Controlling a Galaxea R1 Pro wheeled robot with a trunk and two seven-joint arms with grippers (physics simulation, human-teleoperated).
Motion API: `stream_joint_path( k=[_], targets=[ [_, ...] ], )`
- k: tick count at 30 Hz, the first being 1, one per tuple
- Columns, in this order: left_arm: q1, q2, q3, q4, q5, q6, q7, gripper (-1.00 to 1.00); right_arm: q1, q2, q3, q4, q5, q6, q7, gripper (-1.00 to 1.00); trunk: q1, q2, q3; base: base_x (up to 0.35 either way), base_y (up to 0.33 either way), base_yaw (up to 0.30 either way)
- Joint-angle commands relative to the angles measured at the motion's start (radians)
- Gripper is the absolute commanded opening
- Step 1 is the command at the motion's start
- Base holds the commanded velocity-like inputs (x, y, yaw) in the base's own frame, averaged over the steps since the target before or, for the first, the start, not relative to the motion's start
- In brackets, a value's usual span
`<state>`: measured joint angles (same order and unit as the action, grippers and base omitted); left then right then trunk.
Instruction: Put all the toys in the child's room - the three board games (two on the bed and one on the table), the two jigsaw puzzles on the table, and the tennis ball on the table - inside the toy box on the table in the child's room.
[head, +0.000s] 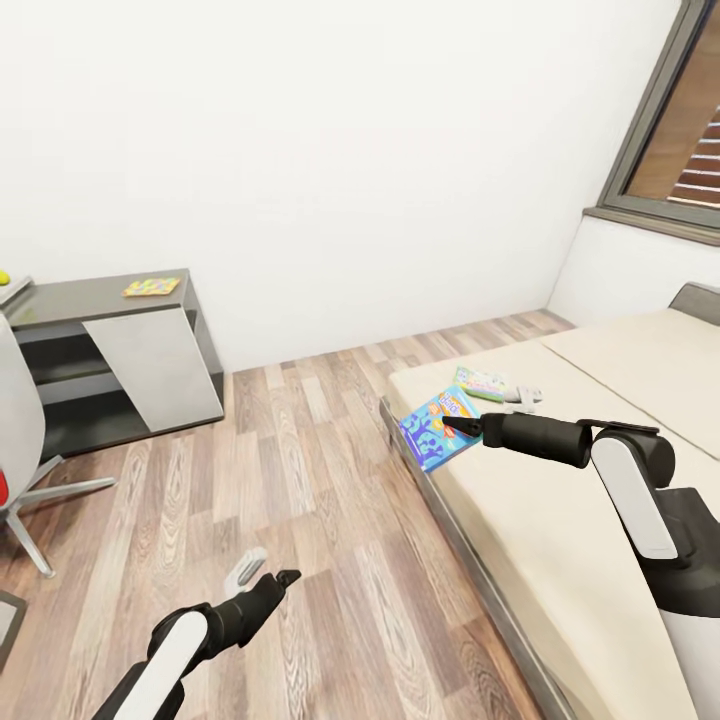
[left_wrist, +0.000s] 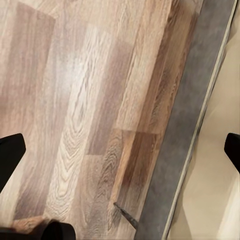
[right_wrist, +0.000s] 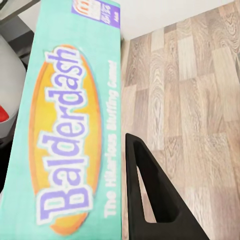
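Your left gripper (head: 262, 583) hangs low over the plank floor (head: 300, 470), well apart from the bed (head: 560, 500); its fingers stand wide, with nothing between them, as its wrist view shows.

Left of the bed, across the floor, a dark grey cabinet (head: 110, 350) carries a small multicoloured square (head: 151, 287) that looks like a jigsaw puzzle.

At the bed's far-left corner, your right gripper (head: 462, 427) is clamped on the blue board game (head: 438, 428). The box is lifted off the mattress and tilted, its long axis crossing the line of the fingers; the right wrist view shows one finger (right_wrist: 150, 200) against its teal "Balderdash" face.

Just beyond that box, further up the bed, a second pale board game (head: 481, 382) lies flat. The right arm is clearly the nearer one to it, but it's occupied, so I'd judge the carried box goes to the toy box first.
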<state>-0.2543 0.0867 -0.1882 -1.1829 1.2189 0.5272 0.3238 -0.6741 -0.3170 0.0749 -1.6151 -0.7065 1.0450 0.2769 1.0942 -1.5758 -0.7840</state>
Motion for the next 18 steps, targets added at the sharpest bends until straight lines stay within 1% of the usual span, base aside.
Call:
stream_joint_path(
  k=[1, 18],
  targets=[
    [0.0, 0.001, -0.002, -0.001, 0.01, -0.001, 0.01, 1.0, -0.001, -0.001, 0.0, 0.0, 0.01, 0.002, 0.009, -1.0, -0.004, 0.007, 0.002, 0.0, 0.0, 0.0],
    [-0.001, -0.001, -0.002, 0.003, 0.01, -0.001, 0.009, 1.0, -0.001, -0.001, -0.008, 0.0, 0.009, 0.002, 0.013, -1.0, -0.069, 0.126, 0.056, 0.0, 0.0, 0.0]
  ],
)
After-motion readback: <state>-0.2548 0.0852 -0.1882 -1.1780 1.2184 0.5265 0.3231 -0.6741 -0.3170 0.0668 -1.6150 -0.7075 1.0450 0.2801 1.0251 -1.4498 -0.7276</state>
